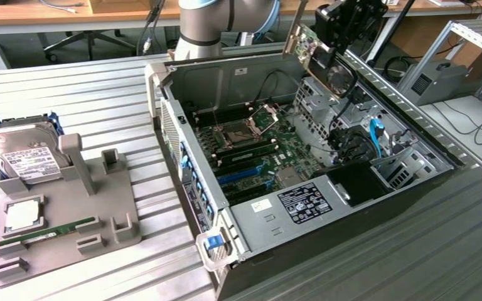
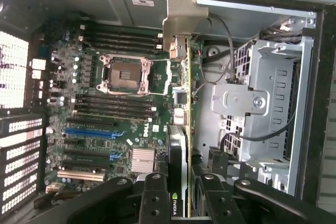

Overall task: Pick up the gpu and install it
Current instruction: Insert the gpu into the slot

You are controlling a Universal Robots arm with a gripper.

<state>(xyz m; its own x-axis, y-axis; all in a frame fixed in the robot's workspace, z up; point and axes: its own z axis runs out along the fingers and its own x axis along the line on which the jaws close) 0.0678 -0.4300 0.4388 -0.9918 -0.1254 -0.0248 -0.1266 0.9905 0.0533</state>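
My gripper (image 1: 348,28) hangs above the far right part of the open computer case (image 1: 224,81) and is shut on the gpu (image 1: 318,53). The card is a thin green board with a black cooler, and its silvery end bracket (image 1: 295,28) points toward the back of the case. From the wrist view the gpu (image 2: 181,129) is seen edge-on between the black fingers (image 2: 152,198), its bracket (image 2: 181,17) at the far end. Below it lies the green motherboard (image 2: 121,114) with blue and black slots (image 2: 92,132). The card is held in the air, clear of the board.
A grey fixture (image 1: 98,200) in the exterior view's left carries a hard drive (image 1: 23,153), a processor (image 1: 23,213) and a memory stick (image 1: 44,232). The drive cage (image 2: 262,103) and loose cables (image 1: 350,138) sit beside the card. The slatted metal table (image 1: 82,94) surrounds the case.
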